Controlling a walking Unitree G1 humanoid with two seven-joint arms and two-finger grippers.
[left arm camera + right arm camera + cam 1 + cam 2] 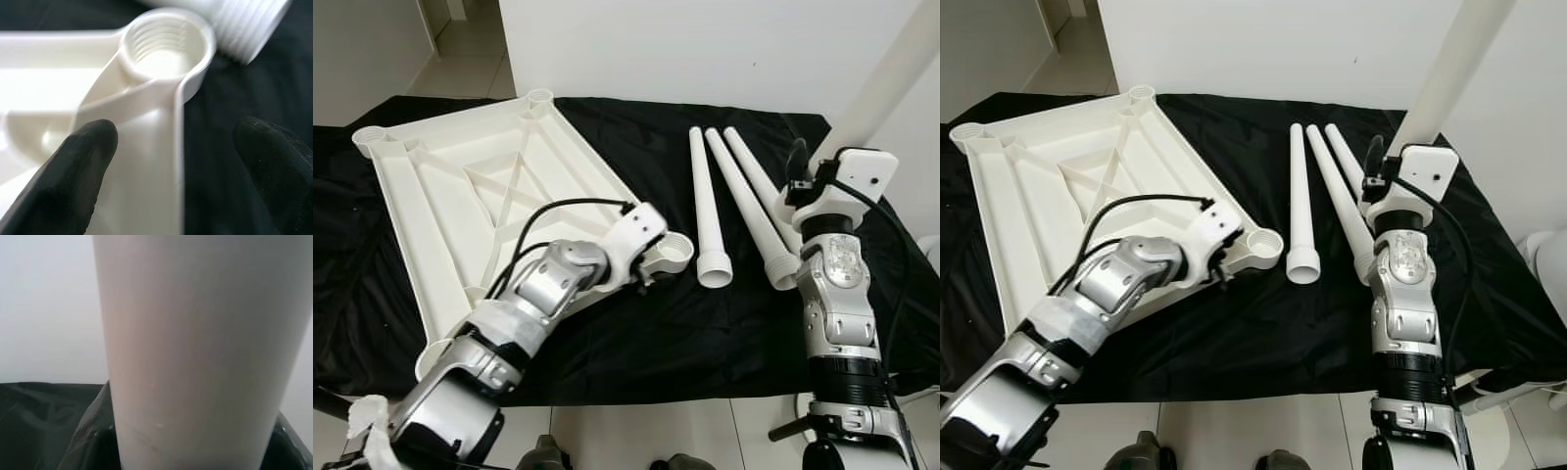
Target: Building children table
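- Right now the left gripper sits at the right-hand corner of the big white plastic table top, which lies upside down on the black cloth.
- Its two black fingers are spread wide apart, one over the white plastic and one over the cloth, with the table's edge between them. They hold nothing yet.
- Just past the fingers is a round white screw hole in that corner, with ridges inside for a leg to twist into.
- The right gripper is up high. It looks to be holding a long white plastic table leg that points up and away, but I cannot tell how tightly its fingers close on it.
- Three more long white legs lie side by side on the cloth, between the table top and the right arm.
- I think the step now is fitting the first leg. No leg is in a hole yet.
- Next, the left gripper should pinch the edge to keep the table top still, and the right one must bring the leg's ridged end over the hole, stand it straight and turn it.
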